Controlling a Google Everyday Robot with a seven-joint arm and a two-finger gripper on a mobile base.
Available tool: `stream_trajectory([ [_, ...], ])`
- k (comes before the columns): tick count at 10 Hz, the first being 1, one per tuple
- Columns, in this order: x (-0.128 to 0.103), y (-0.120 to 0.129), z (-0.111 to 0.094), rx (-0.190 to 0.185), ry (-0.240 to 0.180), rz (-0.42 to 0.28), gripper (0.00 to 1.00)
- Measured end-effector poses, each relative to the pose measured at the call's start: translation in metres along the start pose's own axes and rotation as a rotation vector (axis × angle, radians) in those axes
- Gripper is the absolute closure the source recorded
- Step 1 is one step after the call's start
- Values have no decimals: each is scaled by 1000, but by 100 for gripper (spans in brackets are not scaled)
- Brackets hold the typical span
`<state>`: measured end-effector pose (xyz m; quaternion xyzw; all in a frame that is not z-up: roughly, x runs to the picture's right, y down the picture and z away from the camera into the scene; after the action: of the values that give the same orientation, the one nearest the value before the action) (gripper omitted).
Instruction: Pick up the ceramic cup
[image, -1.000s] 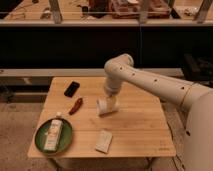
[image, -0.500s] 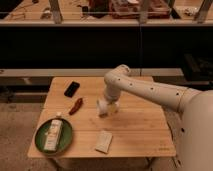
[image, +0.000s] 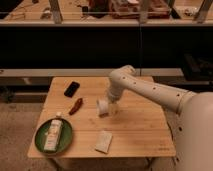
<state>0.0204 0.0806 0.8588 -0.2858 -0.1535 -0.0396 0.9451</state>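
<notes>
The ceramic cup (image: 103, 107) is small, plain and white, near the middle of the wooden table (image: 145, 127). My gripper (image: 109, 106) is at the end of the white arm, right at the cup, low over the table. The gripper's end overlaps the cup, so part of the cup is hidden. The cup rests on the table.
A black phone (image: 71, 89) lies at the back left. A red chili-like object (image: 76, 106) lies left of the cup. A green plate (image: 41, 141) with a white bottle (image: 53, 134) sits front left. A flat pale packet (image: 104, 141) lies in front.
The arm has lowered and swung slightly right and toward the table front, bringing the gripper down onto the cup. The other objects have not moved.
</notes>
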Motion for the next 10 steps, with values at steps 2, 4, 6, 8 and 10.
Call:
stream_trajectory([
  [2, -2, -2, -1, -1, -8, 8, 20],
  [4, -1, -4, -1, -1, -5, 19, 20],
  [6, -2, -4, 4, -10, -1, 24, 20],
  [8, -4, -4, 13, -21, 0, 23, 20],
  [10, -3, -4, 21, -34, 3, 25, 20],
])
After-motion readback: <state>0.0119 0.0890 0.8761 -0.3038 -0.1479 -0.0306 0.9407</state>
